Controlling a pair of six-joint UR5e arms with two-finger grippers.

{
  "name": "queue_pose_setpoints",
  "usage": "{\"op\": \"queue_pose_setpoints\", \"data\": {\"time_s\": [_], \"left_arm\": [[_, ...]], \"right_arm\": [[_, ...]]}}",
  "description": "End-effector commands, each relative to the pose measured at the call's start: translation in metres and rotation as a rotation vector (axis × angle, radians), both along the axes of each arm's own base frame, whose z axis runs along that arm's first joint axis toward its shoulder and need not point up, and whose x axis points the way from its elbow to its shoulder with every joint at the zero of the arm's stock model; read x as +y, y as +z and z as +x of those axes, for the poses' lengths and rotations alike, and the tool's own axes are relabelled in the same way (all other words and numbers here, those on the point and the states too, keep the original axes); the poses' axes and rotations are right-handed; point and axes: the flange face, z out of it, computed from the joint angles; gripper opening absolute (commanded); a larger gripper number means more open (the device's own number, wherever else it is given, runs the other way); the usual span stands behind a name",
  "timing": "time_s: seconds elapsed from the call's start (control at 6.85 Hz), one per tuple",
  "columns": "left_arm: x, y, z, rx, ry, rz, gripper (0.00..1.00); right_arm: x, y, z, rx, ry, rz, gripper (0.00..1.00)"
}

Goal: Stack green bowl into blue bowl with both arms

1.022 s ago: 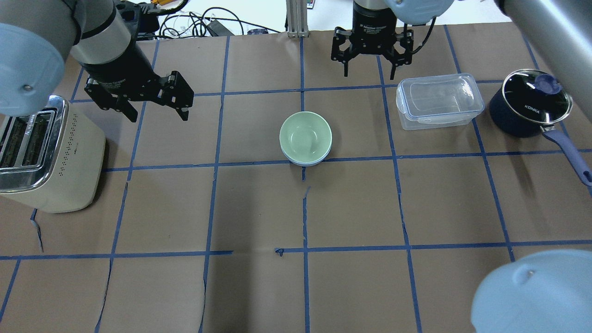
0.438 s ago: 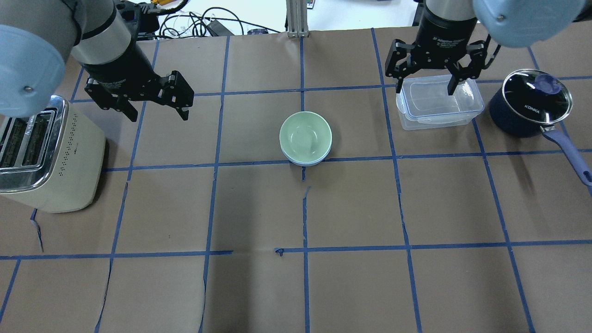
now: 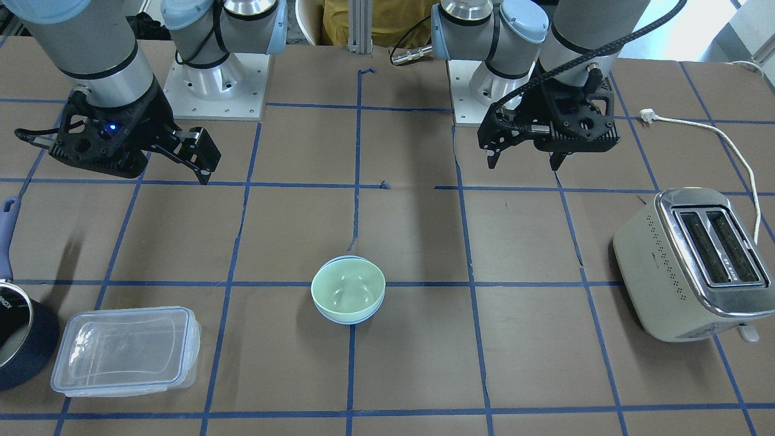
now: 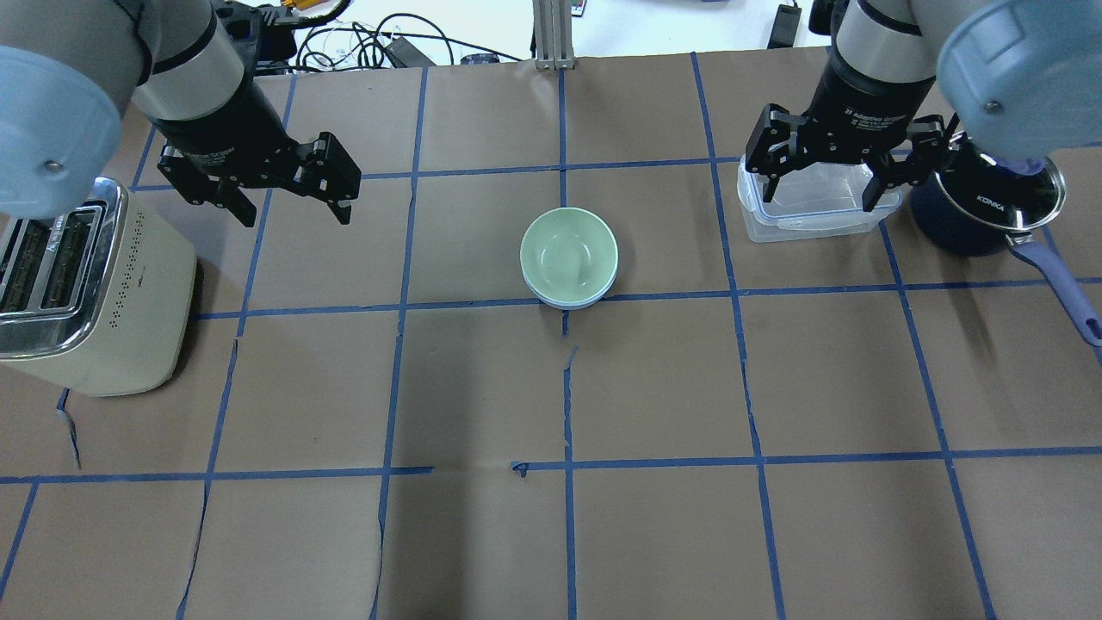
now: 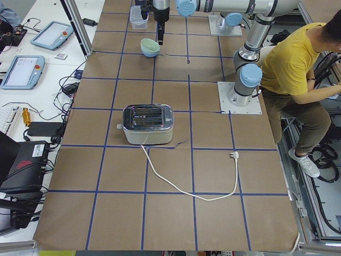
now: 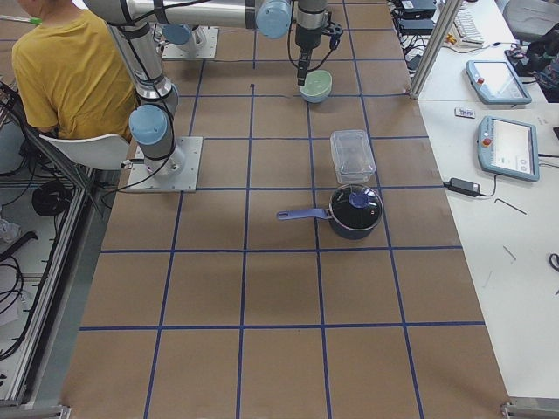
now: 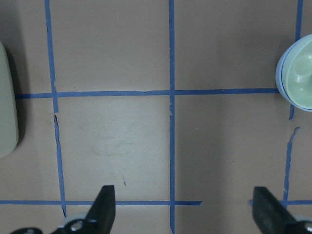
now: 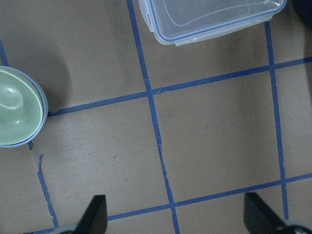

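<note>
The green bowl (image 4: 568,254) sits nested inside the blue bowl (image 4: 569,304) at the table's middle; only the blue rim shows under it. The pair also shows in the front view, green bowl (image 3: 348,289) in blue bowl (image 3: 349,320). My left gripper (image 4: 297,215) is open and empty, raised to the left of the bowls, near the toaster. My right gripper (image 4: 820,200) is open and empty, above bare table to the right of the bowls. The left wrist view shows the green bowl (image 7: 298,78) at its right edge; the right wrist view shows it (image 8: 17,114) at its left edge.
A cream toaster (image 4: 86,293) stands at the left edge, its cord (image 3: 714,130) trailing behind. A lidded clear container (image 4: 809,226) and a dark navy pot (image 4: 947,226) with a glass lid and long handle (image 4: 1059,284) stand at the right. A seated person (image 5: 298,64) is behind the robot bases.
My right gripper has swung right, from behind the bowls to over bare table, staying open. The left gripper and the bowls have not moved.
</note>
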Motion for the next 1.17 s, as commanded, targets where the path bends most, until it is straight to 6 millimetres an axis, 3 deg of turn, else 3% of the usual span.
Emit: {"op": "queue_pose_setpoints", "data": {"time_s": [0.0,0.15,1.02], "left_arm": [[0.000,0.000,0.000,-0.001,0.000,0.000,1.00],[0.000,0.001,-0.001,-0.001,-0.002,-0.001,1.00],[-0.001,0.001,-0.001,0.001,0.000,-0.001,1.00]], "right_arm": [[0.013,0.005,0.000,-0.005,0.002,-0.004,1.00],[0.020,0.015,0.005,-0.058,-0.002,-0.007,1.00],[0.034,0.019,0.004,-0.039,0.005,0.027,1.00]]}}
